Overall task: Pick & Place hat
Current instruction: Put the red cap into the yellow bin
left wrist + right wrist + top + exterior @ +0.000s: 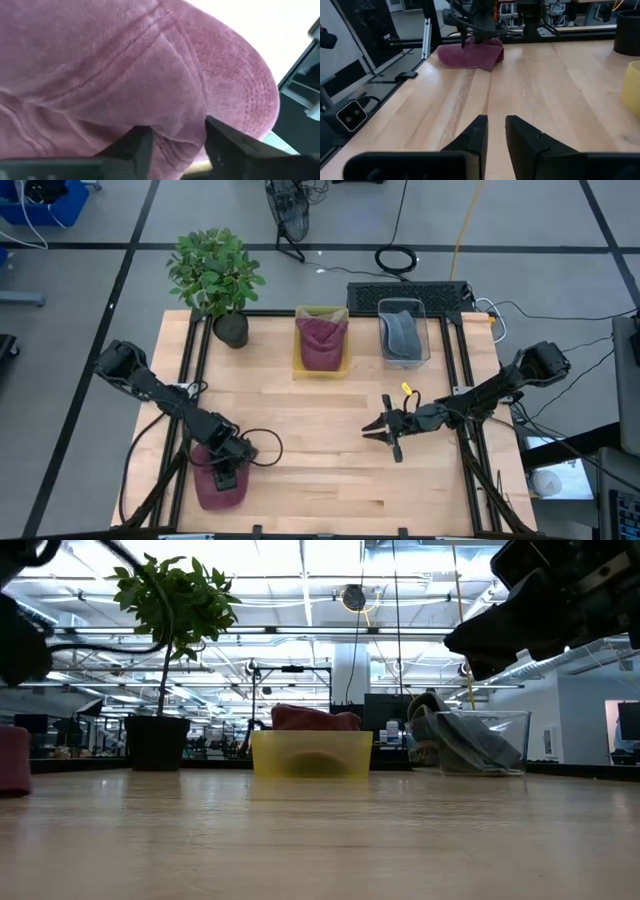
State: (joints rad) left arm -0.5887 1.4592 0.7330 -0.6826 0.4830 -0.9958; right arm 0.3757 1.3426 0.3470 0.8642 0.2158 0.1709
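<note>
A maroon hat [215,485] lies flat on the table's near-left part; it also shows in the right wrist view [470,56] and at the edge of the low view [12,760]. My left gripper [228,465] stands over it, pointing down, closing on its cloth [175,145]. My right gripper [385,435] hovers above bare wood right of the table's middle, fingers [496,135] narrowly open and holding nothing. My left gripper is closing on a raised fold of the hat's crown [175,125] between its two fingers [135,147], coming from above and pointing down. The brim [245,90] spreads out beyond the fingers. The hat rests on the table, not lifted.
At the far edge stand a yellow bin [321,365] holding another maroon hat [321,340], a clear bin [404,358] with a grey hat [402,332], and a potted plant [215,280]. Bare wood lies between the two arms.
</note>
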